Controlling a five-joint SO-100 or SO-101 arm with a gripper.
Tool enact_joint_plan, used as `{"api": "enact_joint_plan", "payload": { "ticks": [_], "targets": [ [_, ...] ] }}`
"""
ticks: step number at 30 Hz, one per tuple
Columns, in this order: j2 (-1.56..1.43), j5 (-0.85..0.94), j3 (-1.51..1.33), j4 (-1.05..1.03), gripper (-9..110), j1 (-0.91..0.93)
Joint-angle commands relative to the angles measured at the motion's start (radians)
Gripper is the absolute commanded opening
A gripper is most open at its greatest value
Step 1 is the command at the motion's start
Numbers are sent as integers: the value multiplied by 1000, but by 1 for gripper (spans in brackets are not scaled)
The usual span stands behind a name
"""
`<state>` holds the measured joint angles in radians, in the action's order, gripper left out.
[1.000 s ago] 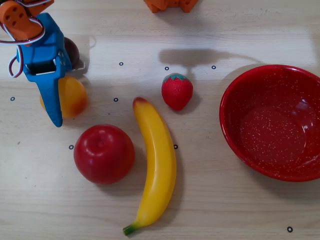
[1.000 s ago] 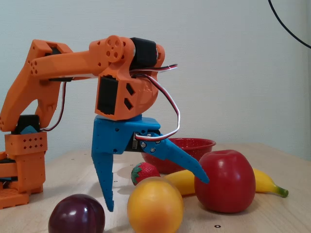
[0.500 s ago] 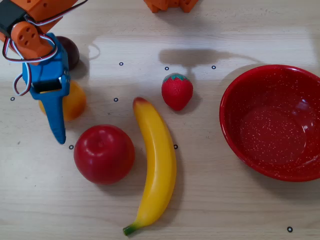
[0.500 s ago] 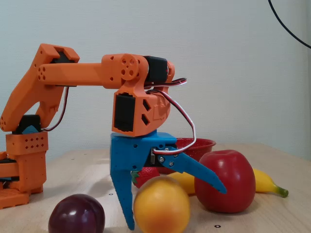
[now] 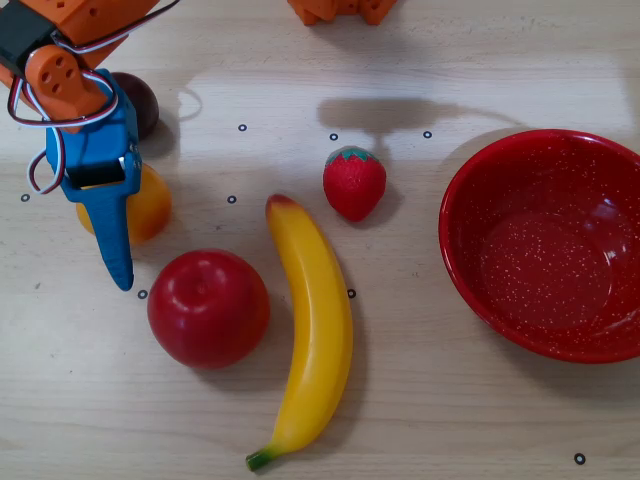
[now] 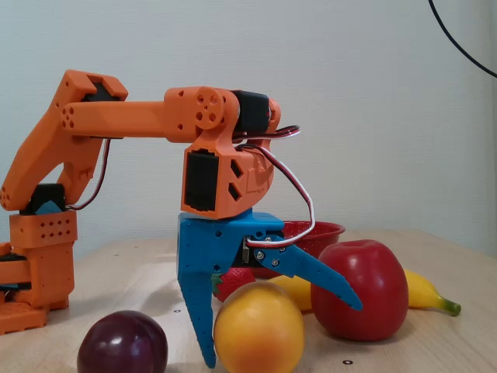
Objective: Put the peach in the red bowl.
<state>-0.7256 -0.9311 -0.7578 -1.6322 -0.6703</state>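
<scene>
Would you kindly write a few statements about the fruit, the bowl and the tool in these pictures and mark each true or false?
1. The red bowl is empty. True.
2. The tool is shut on the peach. False: its jaws stand open, straddling the peach from above.
3. In the overhead view, the strawberry lies between the banana and the bowl. True.
4. The plum sits in the bowl. False: it rests on the table beside the peach.
5. The apple is smaller than the peach. False: the apple is larger.
</scene>
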Motion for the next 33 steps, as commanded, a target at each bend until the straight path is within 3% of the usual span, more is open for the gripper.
{"api": "enact_joint_plan", "payload": {
  "ticks": [1, 17, 33],
  "targets": [
    [-44, 17, 35, 17, 60, -5],
    [-66, 143, 0, 15, 59, -34],
    [-69, 95, -32, 95, 58, -46]
  ]
}}
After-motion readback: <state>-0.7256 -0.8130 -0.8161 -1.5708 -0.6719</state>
